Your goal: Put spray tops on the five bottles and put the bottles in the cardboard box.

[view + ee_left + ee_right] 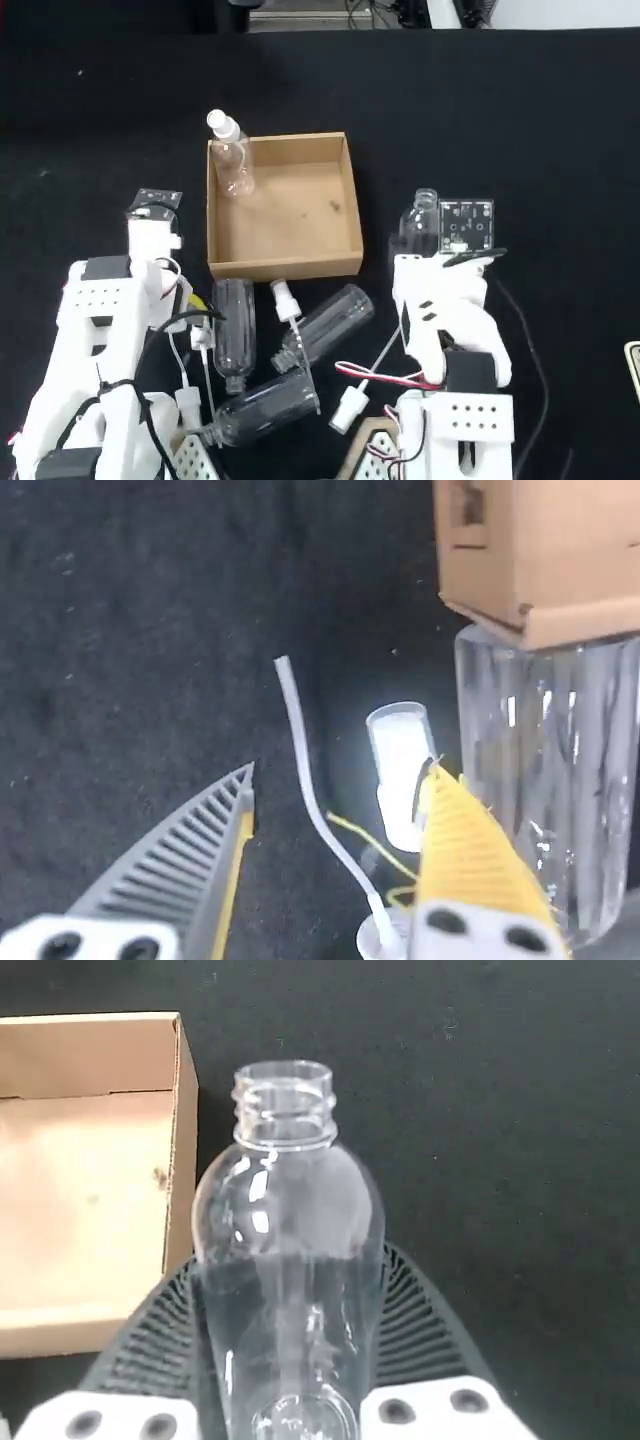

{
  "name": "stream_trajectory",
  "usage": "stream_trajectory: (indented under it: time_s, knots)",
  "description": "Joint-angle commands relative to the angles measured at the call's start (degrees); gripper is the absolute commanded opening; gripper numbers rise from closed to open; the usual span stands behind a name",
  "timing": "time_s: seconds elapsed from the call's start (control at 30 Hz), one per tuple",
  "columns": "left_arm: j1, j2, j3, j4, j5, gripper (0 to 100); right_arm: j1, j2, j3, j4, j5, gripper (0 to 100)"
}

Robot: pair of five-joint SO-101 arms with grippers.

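1. Right pincer point(292, 1295) grips an uncapped bottle point(285, 1210), just beside the cardboard box point(182, 1160).
2. Left pincer point(340, 772), wide, flanks a spray top point(400, 765).
3. From above, a capped bottle point(231, 157) stands inside the box.

The box point(285, 266) is open on top and its floor is mostly bare; one capped bottle point(232, 160) stands in its far left corner. Just before the box, three lying bottles point(234, 325) and loose spray tops point(350, 405) crowd the table point(540, 130). The uncapped bottle point(420, 215) in the right gripper point(425, 245) stands just beside the right wall. The table behind the box gives open passage.
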Motion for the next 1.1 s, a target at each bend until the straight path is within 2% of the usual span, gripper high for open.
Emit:
stream_trajectory:
  time_s: [0.0, 0.2, 0.4, 0.53, 0.67, 0.9, 1.07]
  knots:
    - [1.5, 0.1, 0.0, -0.4, 0.6, 27, -0.6, -1.6, -0.3, -1.4, -0.4, 1.1]
    - [2.1, 0.1, 2.7, -5.2, 2.0, 29, -0.6, -1.8, -0.3, -1.0, -0.4, 1.1]
    - [2.2, 0.1, 0.0, -1.0, 3.3, 29, -0.6, -2.0, -0.7, 0.4, -0.4, 1.1]
    - [5.8, 0.1, 0.2, 0.6, 3.0, 29, -0.6, -2.0, -0.7, 0.4, -0.4, 1.1]
    - [10.2, 0.1, 2.0, -1.1, 3.3, 29, -0.6, -2.1, -0.7, 0.4, -0.4, 1.1]
    - [2.9, 0.2, -0.3, -0.9, 2.9, 29, -0.6, -2.1, -0.6, 0.4, -0.4, 1.1]
    - [6.4, 0.1, -0.4, 4.1, 0.6, 29, -0.6, -2.1, -0.7, 0.4, -0.5, 1.1]
